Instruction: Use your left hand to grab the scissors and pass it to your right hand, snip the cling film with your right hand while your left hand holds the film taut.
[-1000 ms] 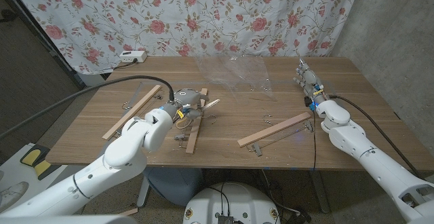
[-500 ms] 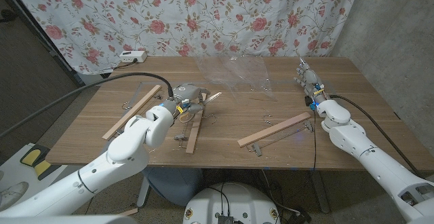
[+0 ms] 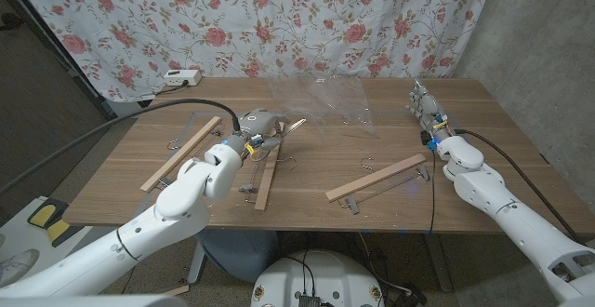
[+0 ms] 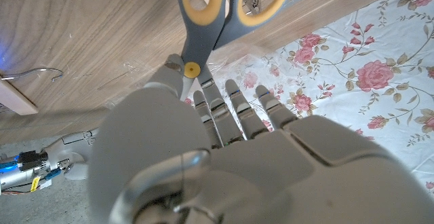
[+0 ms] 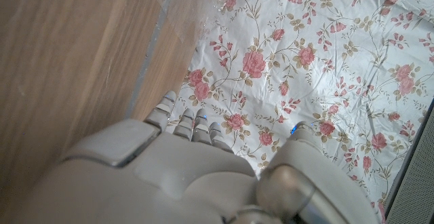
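My left hand (image 3: 253, 126) grips the scissors (image 3: 286, 128) just left of the film (image 3: 321, 98), higher and closer to it than a second ago, while my right hand (image 3: 426, 112) waits open right of it, away from three wooden strips on the tabletop (image 3: 390, 205).

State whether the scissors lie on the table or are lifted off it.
Lifted. The left hand holds the scissors, handles pointing out above the table; the left wrist view shows them in its fingers.
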Robot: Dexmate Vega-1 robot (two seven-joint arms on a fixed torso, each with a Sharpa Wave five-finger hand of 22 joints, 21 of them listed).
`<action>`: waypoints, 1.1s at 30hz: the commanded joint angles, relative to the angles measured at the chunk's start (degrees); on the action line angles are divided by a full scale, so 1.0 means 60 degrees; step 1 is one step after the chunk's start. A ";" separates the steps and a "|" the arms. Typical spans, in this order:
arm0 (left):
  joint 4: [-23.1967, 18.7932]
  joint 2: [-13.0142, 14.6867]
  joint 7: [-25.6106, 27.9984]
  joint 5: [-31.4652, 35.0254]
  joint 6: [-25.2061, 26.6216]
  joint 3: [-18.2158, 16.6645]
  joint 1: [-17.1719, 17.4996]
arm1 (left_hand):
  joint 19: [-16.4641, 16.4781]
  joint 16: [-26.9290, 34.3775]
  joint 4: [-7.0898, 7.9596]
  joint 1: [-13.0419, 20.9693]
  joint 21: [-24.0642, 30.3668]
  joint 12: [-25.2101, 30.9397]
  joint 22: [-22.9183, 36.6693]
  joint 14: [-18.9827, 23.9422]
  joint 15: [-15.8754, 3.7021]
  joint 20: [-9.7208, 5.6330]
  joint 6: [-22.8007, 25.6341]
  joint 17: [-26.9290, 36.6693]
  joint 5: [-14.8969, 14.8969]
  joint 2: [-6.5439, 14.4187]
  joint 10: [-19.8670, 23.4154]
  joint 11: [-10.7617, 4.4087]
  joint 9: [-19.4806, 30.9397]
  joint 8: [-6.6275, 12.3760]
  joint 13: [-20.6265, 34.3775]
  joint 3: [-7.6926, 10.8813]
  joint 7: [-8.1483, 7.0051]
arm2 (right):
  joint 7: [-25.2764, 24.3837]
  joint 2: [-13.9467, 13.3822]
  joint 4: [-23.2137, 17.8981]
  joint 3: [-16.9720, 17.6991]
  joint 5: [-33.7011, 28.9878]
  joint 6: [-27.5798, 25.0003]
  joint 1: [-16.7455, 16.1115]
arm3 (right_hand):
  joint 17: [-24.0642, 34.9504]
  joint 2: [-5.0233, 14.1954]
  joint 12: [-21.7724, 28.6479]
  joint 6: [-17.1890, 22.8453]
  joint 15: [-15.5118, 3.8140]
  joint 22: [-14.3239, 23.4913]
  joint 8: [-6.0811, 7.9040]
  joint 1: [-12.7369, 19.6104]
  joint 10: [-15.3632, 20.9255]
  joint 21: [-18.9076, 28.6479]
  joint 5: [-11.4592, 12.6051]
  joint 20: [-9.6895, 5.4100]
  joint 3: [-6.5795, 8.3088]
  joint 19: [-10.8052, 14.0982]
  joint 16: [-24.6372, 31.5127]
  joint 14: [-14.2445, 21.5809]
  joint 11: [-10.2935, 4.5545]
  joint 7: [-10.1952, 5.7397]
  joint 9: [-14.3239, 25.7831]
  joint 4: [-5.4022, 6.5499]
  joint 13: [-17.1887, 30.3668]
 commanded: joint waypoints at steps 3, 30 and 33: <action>0.0536 -0.0167 0.0911 -0.0630 -0.0350 0.0040 -0.0248 | 0.0090 -0.0057 0.0201 -0.0041 0.0042 -0.0086 0.0022 0.0110 -0.0108 0.0019 0.0061 -0.0020 0.0062 0.0075 0.0292 -0.0378 0.0050 0.0067 -0.0025 0.0202 -0.0038 | 0.0080 -0.0038 -0.0024 0.0029 0.0037 0.0056 -0.0037 | 0.0023 0.0090 -0.0019 0.0041 -0.0022 0.0014 0.0042 0.0044 -0.0069 0.0039 -0.0032 0.0042 0.0012 -0.0025 0.0051 -0.0075 0.0026 0.0029 0.0016 -0.0043 0.0025; 0.1015 -0.0502 0.3041 -0.2178 -0.2416 -0.0216 -0.0749 | 0.0109 -0.0110 0.0255 -0.0128 0.0034 -0.0201 0.0024 0.0102 -0.0155 0.0015 0.0143 -0.0058 0.0068 0.0063 0.0414 -0.0380 0.0057 0.0096 -0.0116 0.0298 -0.0052 | 0.0042 -0.0117 -0.0361 0.0061 -0.0070 0.0212 -0.0174 | 0.0042 -0.0004 -0.0011 0.0041 0.0019 0.0014 0.0039 -0.0060 -0.0054 0.0029 -0.0044 0.0096 -0.0059 -0.0053 0.0050 -0.0108 0.0038 0.0025 0.0014 -0.0029 0.0025; 0.1152 -0.0564 0.3218 -0.2492 -0.2740 -0.0304 -0.0791 | 0.0111 -0.0106 0.0257 -0.0133 0.0034 -0.0212 0.0024 0.0103 -0.0165 0.0009 0.0142 -0.0054 0.0068 0.0062 0.0423 -0.0380 0.0058 0.0095 -0.0121 0.0298 -0.0042 | -0.0010 -0.0157 -0.0470 0.0091 -0.0072 0.0190 -0.0239 | 0.0046 -0.0027 -0.0012 0.0040 0.0026 0.0014 0.0038 -0.0083 -0.0056 0.0029 -0.0046 0.0100 -0.0076 -0.0054 0.0052 -0.0107 0.0039 0.0033 0.0014 -0.0024 0.0025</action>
